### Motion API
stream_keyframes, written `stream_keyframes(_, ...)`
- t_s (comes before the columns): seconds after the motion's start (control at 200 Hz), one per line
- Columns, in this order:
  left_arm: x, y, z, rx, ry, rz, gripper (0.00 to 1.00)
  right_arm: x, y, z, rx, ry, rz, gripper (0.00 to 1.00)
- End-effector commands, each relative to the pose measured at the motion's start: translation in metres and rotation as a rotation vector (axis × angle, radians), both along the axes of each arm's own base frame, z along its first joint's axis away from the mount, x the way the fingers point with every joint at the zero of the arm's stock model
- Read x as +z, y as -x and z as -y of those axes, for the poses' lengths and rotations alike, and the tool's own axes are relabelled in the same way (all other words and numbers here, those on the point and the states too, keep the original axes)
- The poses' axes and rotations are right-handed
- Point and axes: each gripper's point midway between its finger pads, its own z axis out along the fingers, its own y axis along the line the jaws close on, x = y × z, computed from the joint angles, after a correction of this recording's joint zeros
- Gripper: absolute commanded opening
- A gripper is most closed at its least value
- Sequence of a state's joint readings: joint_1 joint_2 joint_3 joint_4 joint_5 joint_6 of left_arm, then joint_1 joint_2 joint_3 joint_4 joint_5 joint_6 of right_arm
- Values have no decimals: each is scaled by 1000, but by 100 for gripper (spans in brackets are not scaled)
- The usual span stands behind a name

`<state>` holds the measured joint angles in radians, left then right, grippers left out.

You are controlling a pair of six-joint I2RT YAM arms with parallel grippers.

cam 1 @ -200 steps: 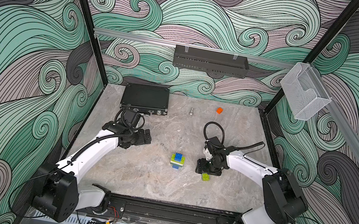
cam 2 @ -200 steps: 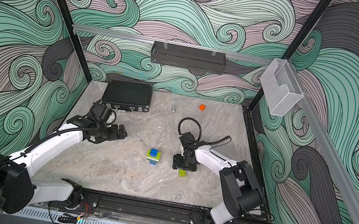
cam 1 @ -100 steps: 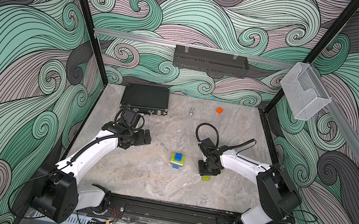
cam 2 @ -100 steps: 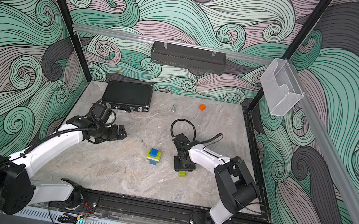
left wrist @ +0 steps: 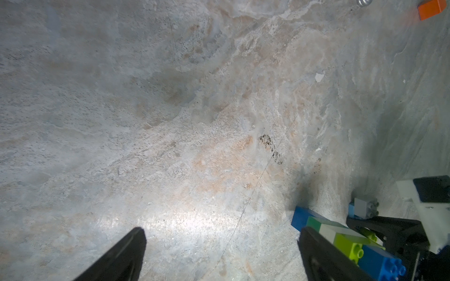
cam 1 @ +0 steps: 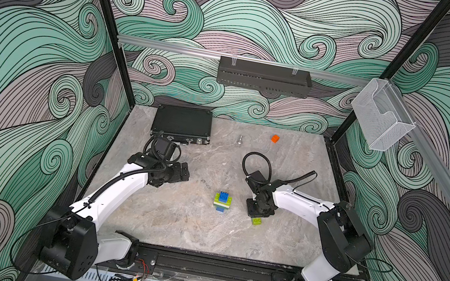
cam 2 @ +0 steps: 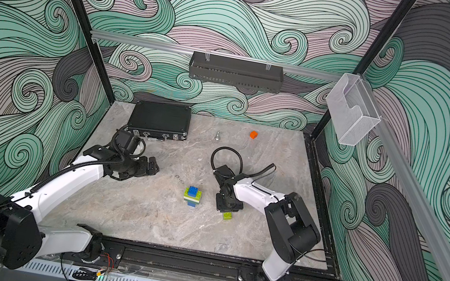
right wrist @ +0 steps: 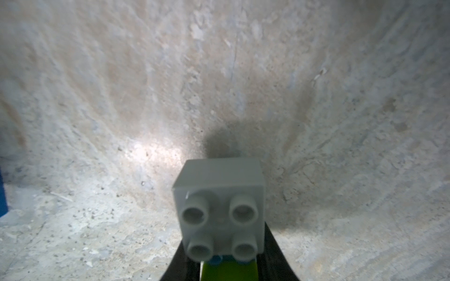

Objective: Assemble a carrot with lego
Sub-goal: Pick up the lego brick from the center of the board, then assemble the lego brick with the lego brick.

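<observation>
The carrot's body point(cam 1: 222, 201) stands upright mid-table as a stack of lego with a blue studded top, then lime, white, dark green and a blue base; it shows in both top views point(cam 2: 192, 195) and the left wrist view point(left wrist: 341, 239). To its right, my right gripper point(cam 1: 257, 212) points straight down, shut on a short lego piece lying on the table. That piece has a grey brick point(right wrist: 219, 204) at one end and a lime brick point(cam 1: 257, 221) at the other, and black fingers point(right wrist: 274, 253) press its sides. My left gripper point(cam 1: 184, 171) stays open and holds nothing point(left wrist: 221, 243).
A black case point(cam 1: 182, 123) lies at the back left. An orange cube point(cam 1: 275, 138) and a small metal bit point(cam 1: 239, 140) sit near the back wall. A black tray point(cam 1: 263, 76) hangs on that wall, and a clear bin point(cam 1: 380, 118) is fixed to the right rail.
My right gripper has drawn its jaws in around the grey-and-lime piece, and its arm has swung slightly left. The left arm and the stack have not moved.
</observation>
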<state>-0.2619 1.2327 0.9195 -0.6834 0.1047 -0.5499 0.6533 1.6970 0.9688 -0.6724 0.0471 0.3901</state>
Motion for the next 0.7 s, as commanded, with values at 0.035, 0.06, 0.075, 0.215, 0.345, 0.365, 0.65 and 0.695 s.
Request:
stream_keyframes(0.035, 4, 1, -6, 14, -12, 5, 99, 23, -13, 1, 71, 34, 41, 20)
stream_keyframes(0.06, 4, 2, -5, 12, -12, 5, 98, 29, -16, 0, 80, 28, 46, 19)
stream_keyframes(0.075, 5, 2, -5, 12, -12, 6, 99, 32, -16, -1, 87, 23, 44, 19)
stream_keyframes(0.215, 5, 4, -3, -5, 1, 0, 98, 74, -23, -3, 170, 12, 72, 10)
stream_keyframes(0.345, 4, 8, 4, -34, 30, -17, 98, 110, -28, -11, 263, -17, 115, 0)
stream_keyframes(0.365, 4, 8, 5, -37, 35, -19, 99, 116, -29, -13, 278, -21, 123, 0)
stream_keyframes(0.65, -1, 17, 8, -70, 47, -46, 99, 161, -25, -50, 526, -135, 114, 0)
stream_keyframes(0.695, -1, 18, 8, -71, 49, -49, 99, 166, -20, -61, 597, -149, 122, 0)
